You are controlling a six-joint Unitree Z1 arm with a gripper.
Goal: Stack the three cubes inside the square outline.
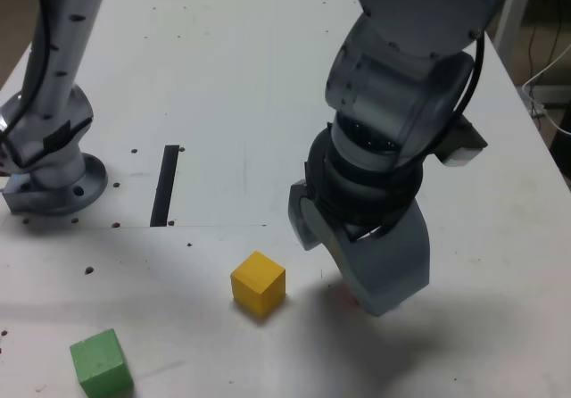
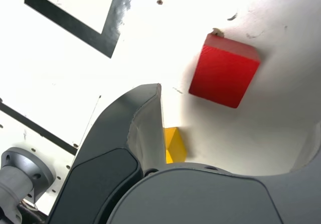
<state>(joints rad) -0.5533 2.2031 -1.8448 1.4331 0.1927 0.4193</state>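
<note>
Red matte cube — sharp-edged, solid-coloured — beneath the wide-open pincer.

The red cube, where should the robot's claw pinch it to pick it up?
Probably on two opposite flat sides of the red cube, coming straight down from above. It sits flat and alone on the white table, with bare space all round, so the open gripper can straddle it. Squaring the jaws to its faces should stop it twisting.
</note>
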